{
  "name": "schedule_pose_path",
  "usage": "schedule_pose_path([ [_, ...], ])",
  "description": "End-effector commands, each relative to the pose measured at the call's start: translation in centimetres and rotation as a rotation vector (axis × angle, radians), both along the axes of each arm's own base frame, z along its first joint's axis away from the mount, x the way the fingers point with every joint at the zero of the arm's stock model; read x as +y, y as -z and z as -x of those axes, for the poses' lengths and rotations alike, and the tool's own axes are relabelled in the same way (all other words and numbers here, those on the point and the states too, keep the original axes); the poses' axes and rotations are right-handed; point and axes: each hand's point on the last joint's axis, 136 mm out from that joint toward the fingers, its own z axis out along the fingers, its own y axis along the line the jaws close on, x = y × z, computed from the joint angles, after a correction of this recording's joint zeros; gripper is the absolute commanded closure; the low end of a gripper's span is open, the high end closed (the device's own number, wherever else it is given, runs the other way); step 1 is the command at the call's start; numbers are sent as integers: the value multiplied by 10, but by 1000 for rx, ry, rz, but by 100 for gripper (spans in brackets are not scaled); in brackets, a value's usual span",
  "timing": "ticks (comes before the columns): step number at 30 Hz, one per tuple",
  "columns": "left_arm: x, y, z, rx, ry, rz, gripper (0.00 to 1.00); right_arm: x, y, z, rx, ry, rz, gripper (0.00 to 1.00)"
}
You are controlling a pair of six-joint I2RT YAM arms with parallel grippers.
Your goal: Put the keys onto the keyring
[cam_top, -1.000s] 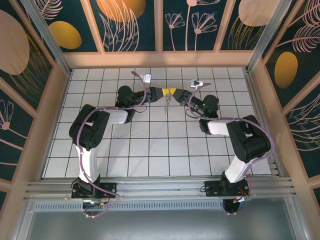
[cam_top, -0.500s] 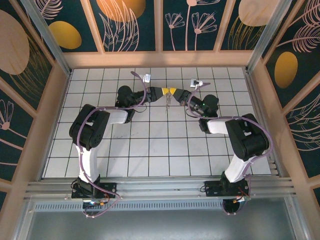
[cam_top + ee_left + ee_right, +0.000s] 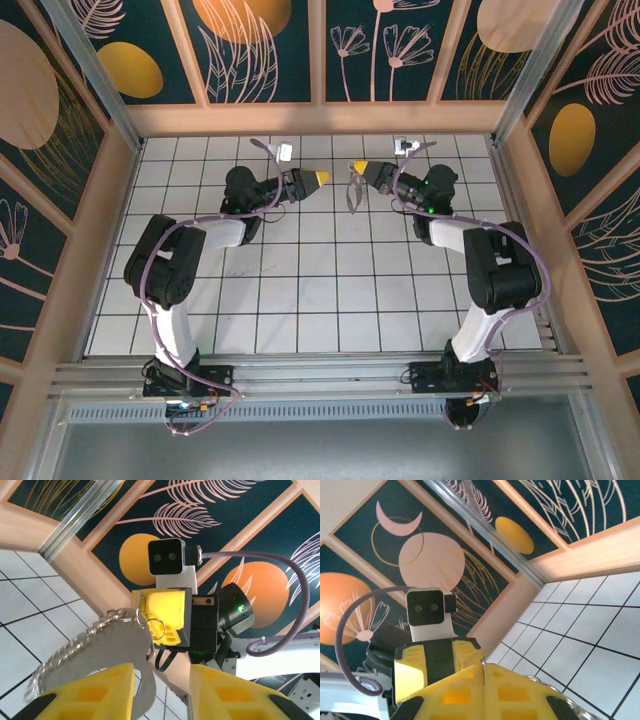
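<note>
Both arms reach far forward with elbows out and wrists turned inward, so the grippers face each other tip to tip, a gap apart. Left gripper (image 3: 318,178): fingers parted. Right gripper (image 3: 362,168): fingers pinched tight on the keyring (image 3: 352,192), slightly farther back than the left.

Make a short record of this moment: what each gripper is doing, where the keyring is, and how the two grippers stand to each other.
left gripper: open, raised over the far part of the table
right gripper: shut on the keyring
keyring: hangs from the right gripper, clear of the tiles
chain: trails from the keyring
grippers to each other: tip facing tip, apart, not touching
</note>
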Motion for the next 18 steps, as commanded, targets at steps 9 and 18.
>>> schedule_pose_path([
  [9, 15, 2, -11, -53, -53, -70, 62, 17, 20, 3, -5, -260, 65, 100],
  [18, 12, 8, -11, -37, -19, -70, 61, 37, 23, 14, -23, -342, 91, 100],
])
